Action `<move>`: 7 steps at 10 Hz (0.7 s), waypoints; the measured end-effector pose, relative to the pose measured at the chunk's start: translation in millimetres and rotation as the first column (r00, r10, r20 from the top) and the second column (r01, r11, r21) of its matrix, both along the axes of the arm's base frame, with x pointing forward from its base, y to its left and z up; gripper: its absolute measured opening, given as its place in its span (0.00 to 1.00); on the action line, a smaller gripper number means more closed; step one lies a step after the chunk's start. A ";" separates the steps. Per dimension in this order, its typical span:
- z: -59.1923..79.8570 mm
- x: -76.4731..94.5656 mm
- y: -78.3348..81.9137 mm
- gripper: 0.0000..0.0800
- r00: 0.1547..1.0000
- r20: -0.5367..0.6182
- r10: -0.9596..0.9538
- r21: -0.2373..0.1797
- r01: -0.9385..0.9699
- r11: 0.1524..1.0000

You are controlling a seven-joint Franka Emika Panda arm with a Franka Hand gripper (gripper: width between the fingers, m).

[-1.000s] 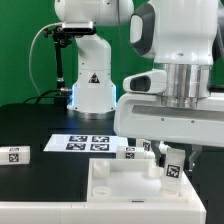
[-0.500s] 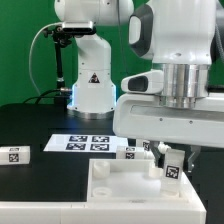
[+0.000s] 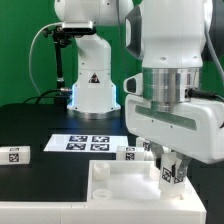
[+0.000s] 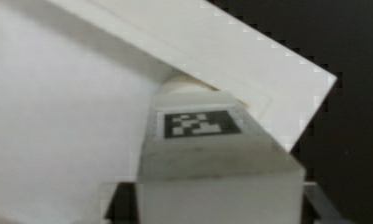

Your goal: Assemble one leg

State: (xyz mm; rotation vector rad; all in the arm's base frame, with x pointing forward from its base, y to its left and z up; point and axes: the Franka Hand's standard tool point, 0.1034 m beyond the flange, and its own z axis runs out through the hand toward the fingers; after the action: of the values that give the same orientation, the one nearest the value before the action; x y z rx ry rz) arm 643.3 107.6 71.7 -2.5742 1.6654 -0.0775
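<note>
The gripper [image 3: 171, 167] hangs low over the white panel [image 3: 120, 190] on the black counter [image 3: 30, 125], its jaws closed on 1 leg [image 3: 172, 171], held upright above the panel's corner. Another leg [image 3: 14, 155] lies apart, beside the marker board [image 3: 85, 143].

Green backdrop wall [image 3: 25, 50] behind a black tabletop [image 3: 30, 125] — even, bright indoor light, no windows in view.

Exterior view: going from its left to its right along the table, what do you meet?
Loose leg → marker board → second loose leg → gripper holding a tagged leg over the white panel.
</note>
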 end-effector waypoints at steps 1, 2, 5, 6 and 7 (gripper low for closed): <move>-0.1 -0.1 -0.2 0.36 1.000 -0.002 -0.022 0.006 0.022 1.000; -0.2 -0.1 -0.5 0.37 1.000 -0.002 -0.009 0.006 0.009 1.000; 5.2 -4.0 11.9 0.64 0.935 -0.031 0.353 -0.007 -0.354 0.935; 10.2 -5.7 12.7 0.78 0.846 -0.020 0.533 -0.017 -0.534 0.846; 10.1 -12.5 12.6 0.80 0.759 -0.017 0.651 -0.025 -0.651 0.759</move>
State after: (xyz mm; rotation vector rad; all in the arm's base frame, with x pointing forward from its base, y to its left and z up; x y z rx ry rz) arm 630.8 120.2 81.8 -3.0086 0.6712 -0.0486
